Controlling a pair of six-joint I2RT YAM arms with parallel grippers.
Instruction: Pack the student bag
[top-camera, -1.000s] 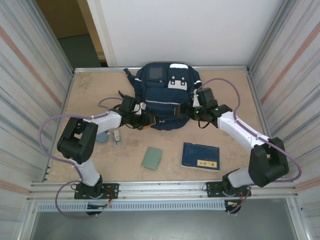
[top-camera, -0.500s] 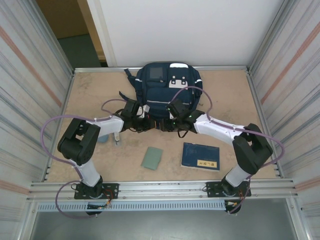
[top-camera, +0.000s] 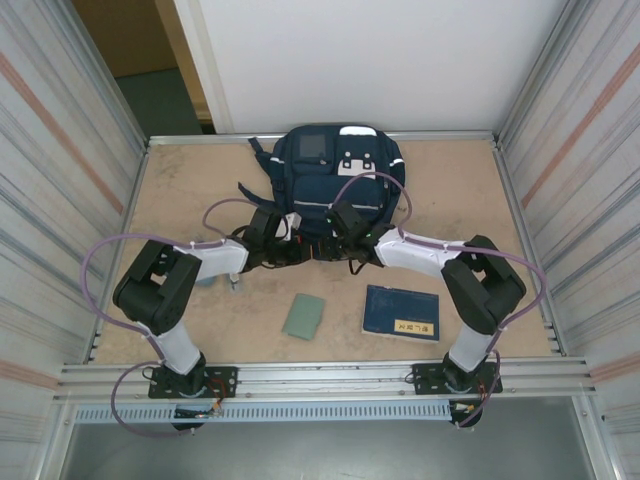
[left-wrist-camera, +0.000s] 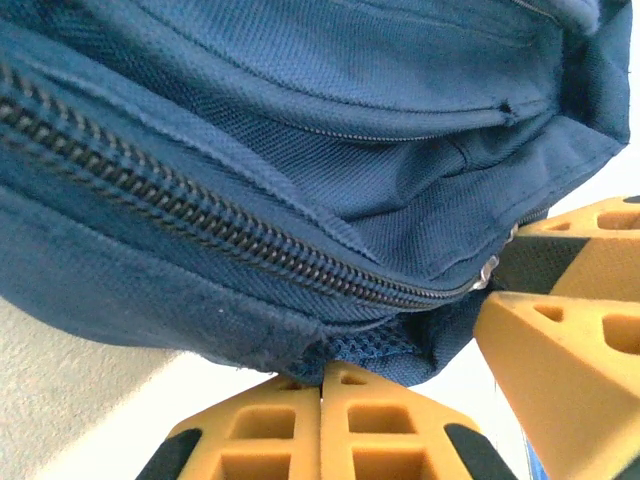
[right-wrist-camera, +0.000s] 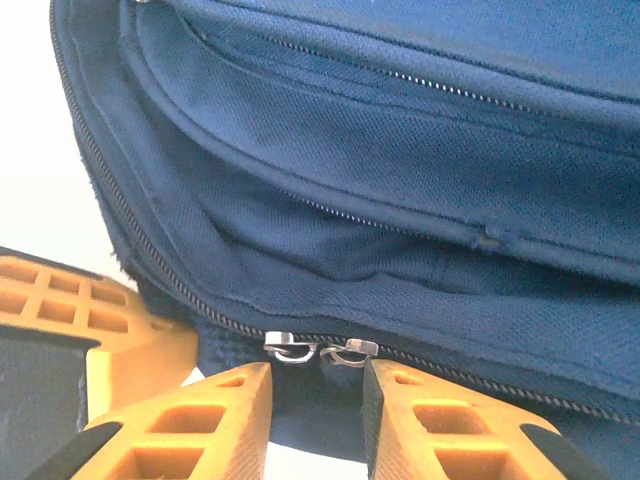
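Both arms reach low to the near edge of the big navy-blue striped fabric backpack (top-camera: 338, 170), far-middle of the table (top-camera: 180, 200). Left gripper (left-wrist-camera: 322, 372) jaws together, right gripper (right-wrist-camera: 318, 375) has its slightly apart around two metal zipper pulls (right-wrist-camera: 292, 347). Flat dark blue book (top-camera: 395, 305), yellow label (top-camera: 412, 326): unreadable.

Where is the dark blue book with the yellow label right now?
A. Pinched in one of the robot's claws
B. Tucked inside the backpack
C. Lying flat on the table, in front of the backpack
C: the blue book lies flat on the table, on the near side of the student bag, with nothing gripping it.
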